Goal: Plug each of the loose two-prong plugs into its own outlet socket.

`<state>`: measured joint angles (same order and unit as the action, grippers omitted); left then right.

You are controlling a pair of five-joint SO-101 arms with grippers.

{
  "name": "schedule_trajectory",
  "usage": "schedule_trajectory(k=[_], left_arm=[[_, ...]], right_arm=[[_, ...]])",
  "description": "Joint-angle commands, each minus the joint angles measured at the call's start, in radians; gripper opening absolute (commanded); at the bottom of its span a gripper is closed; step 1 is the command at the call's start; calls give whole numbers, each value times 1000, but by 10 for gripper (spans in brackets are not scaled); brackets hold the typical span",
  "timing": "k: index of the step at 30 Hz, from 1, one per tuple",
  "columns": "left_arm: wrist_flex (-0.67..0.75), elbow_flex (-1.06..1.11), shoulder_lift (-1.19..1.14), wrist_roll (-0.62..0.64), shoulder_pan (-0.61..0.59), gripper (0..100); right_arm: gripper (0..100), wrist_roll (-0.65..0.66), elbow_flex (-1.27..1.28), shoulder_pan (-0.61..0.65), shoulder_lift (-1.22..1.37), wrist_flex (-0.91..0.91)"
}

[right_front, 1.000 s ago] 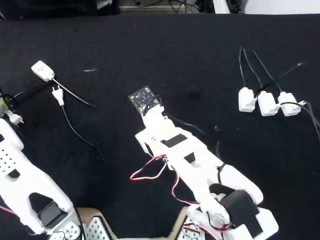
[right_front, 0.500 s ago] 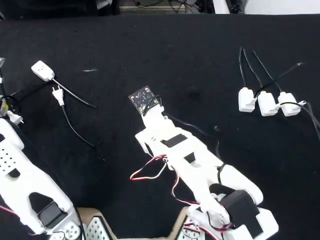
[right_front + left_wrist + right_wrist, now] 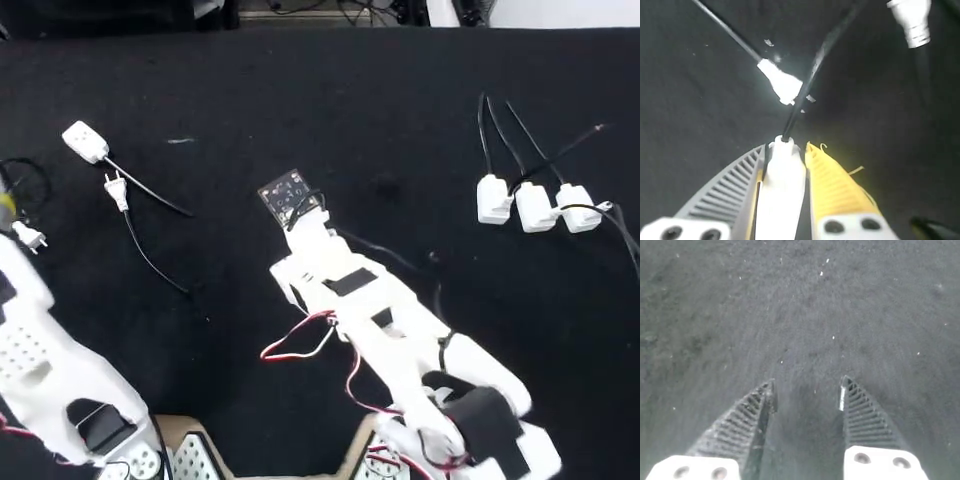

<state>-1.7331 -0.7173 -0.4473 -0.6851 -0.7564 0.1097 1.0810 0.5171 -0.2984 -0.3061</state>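
Note:
My left gripper (image 3: 785, 147) is shut on a white outlet socket (image 3: 782, 172), and that socket's black cord (image 3: 807, 85) runs away from the fingertips. Just beyond lies a loose white plug (image 3: 780, 86) on the black mat. In the high view the left arm (image 3: 40, 350) stands at the left edge, with a small white plug (image 3: 28, 237) beside it. A white outlet socket (image 3: 85, 141) and another plug (image 3: 117, 188) lie farther in. My right gripper (image 3: 807, 390) is open over bare mat, holding nothing.
Three white sockets (image 3: 533, 206) with plugged-in black cords sit in a row at the right. The right arm (image 3: 380, 320) stretches across the middle of the mat. A red and white wire (image 3: 295, 345) loops beside it. A black cable (image 3: 150, 260) trails from the loose plug.
The left arm has drawn back a little toward the front edge, and the black cord at the far left has shifted into a loop. The right arm has barely moved.

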Motion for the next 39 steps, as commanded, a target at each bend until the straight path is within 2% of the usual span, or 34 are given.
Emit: schedule_trajectory(k=[1, 5, 9, 12, 15, 18, 20, 23, 25, 28, 31, 34, 39], left_arm=[[-28, 147, 247, 146, 84, 30], [-25, 455, 482, 239, 220, 30], [58, 754, 721, 381, 458, 30], [233, 951, 873, 528, 633, 30], [480, 1170, 965, 704, 750, 30], [678, 1354, 1002, 809, 845, 30], [760, 1434, 1010, 841, 909, 30], [793, 1481, 1013, 858, 986, 30], [793, 1481, 1007, 870, 1006, 34], [792, 1486, 1008, 885, 981, 106], [792, 1480, 1016, 924, 914, 174], [779, 1446, 1017, 927, 834, 180], [612, 1276, 1017, 908, 723, 182]], right_arm=[[194, -8, -1, -43, -96, -48], [194, -8, -1, -66, -113, -55], [194, -8, -1, -68, -113, -51], [194, -8, -1, -84, -116, -51], [194, -15, -2, -135, -122, -55], [194, -112, -4, -184, -122, -51], [194, -150, -5, -206, -122, -51], [194, -155, -7, -209, -122, -51], [194, -155, -7, -207, -122, -51], [194, -155, -7, -207, -122, -51], [194, -155, -8, -207, -122, -51], [194, -155, -8, -207, -122, -51], [194, -155, -8, -207, -119, -49]])
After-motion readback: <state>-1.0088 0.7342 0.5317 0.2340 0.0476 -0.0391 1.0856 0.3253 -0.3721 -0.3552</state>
